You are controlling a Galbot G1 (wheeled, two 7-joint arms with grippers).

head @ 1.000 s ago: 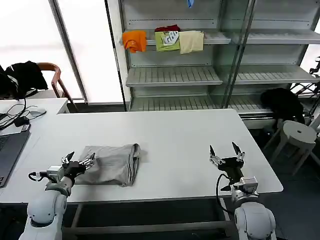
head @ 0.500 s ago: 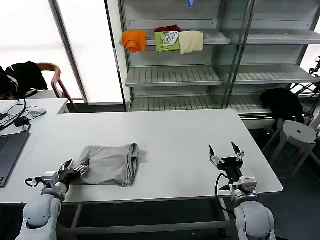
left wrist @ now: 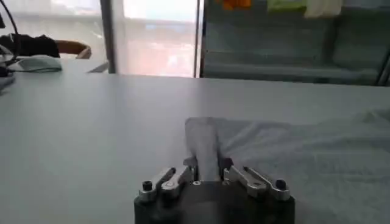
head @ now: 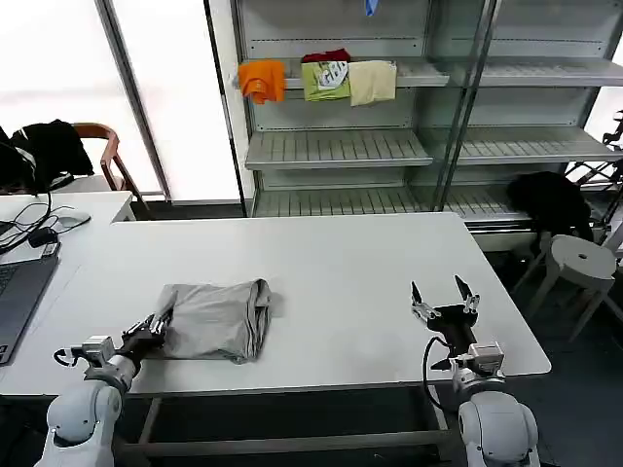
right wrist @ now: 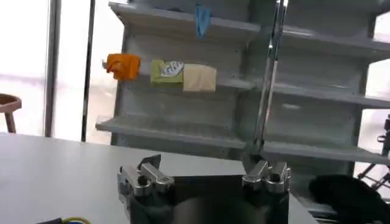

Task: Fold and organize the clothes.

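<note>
Sitting folded on the bench (head: pixel 341 272), the grey shirt (head: pixel 219 319) looks lumpy; left tool (head: pixel 154 327) pinches its left edge, right tool (head: pixel 444 300) hangs wide open, empty.

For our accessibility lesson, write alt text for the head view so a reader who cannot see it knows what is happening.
The robot's left claw is shut on the left edge of a folded grey shirt lying on a white table. Its right claw hangs open over the table's right side, apart from the shirt. Behind stand metal shelves with folded orange, green and cream garments.
</note>
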